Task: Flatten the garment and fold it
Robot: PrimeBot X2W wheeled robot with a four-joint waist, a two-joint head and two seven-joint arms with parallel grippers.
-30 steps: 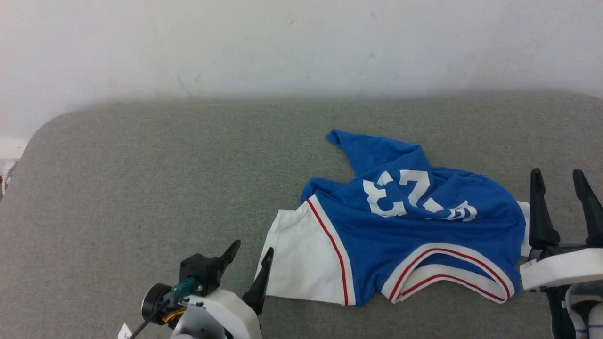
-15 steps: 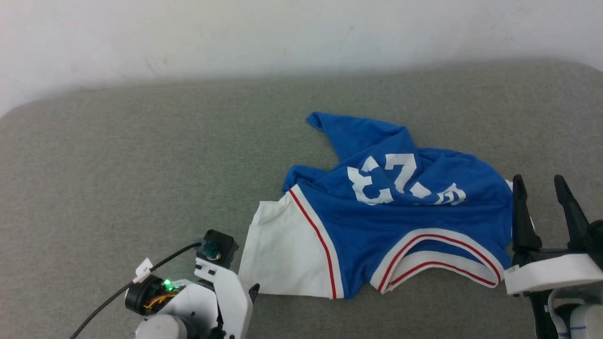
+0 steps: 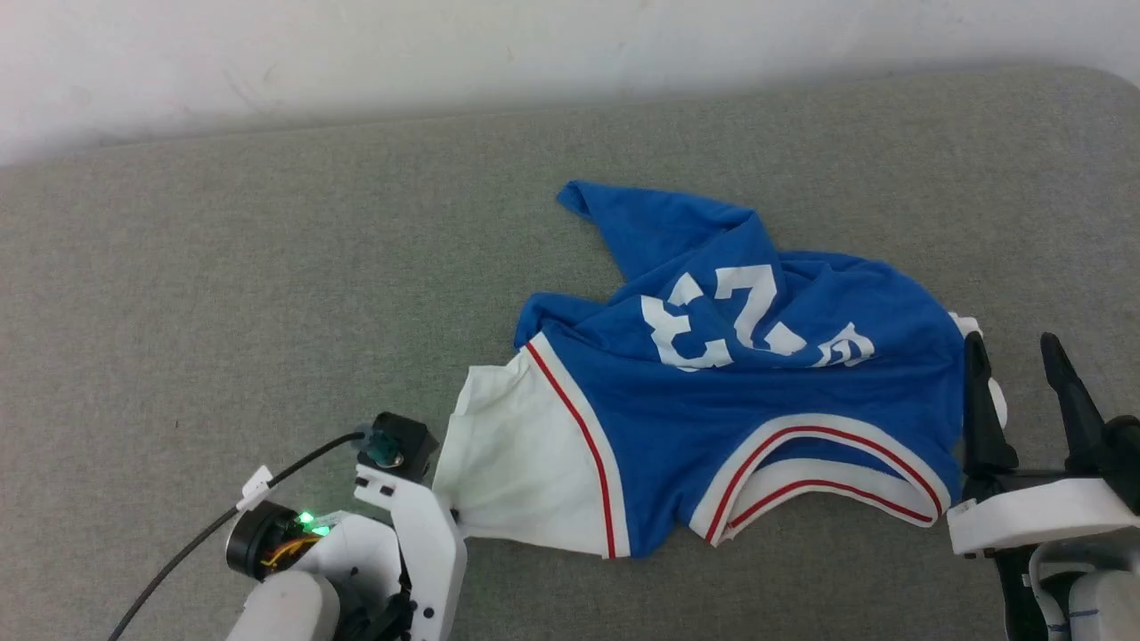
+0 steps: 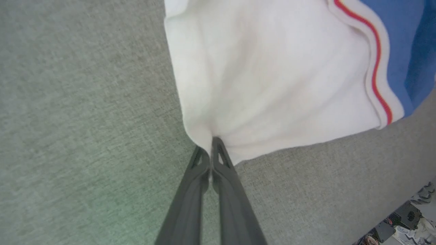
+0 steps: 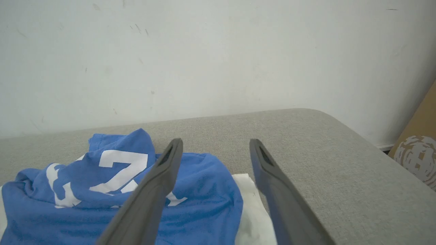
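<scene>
While left end effector [image 4: 210,145] pinches garment [image 3: 757,409] sleeve [image 4: 272,75] | right end effector [image 3: 1013,343] spread alongside | grey surface [image 3: 267,267], wall [image 3: 356,53]

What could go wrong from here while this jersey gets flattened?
1. The left claw is shut on only a thin bit of the white sleeve at its edge, so a firm pull may slip it free.
2. The right claw stands open beside the jersey, holding nothing. Pulling from one side alone would likely drag the bunched shirt across the grey fabric surface rather than spread it.
</scene>
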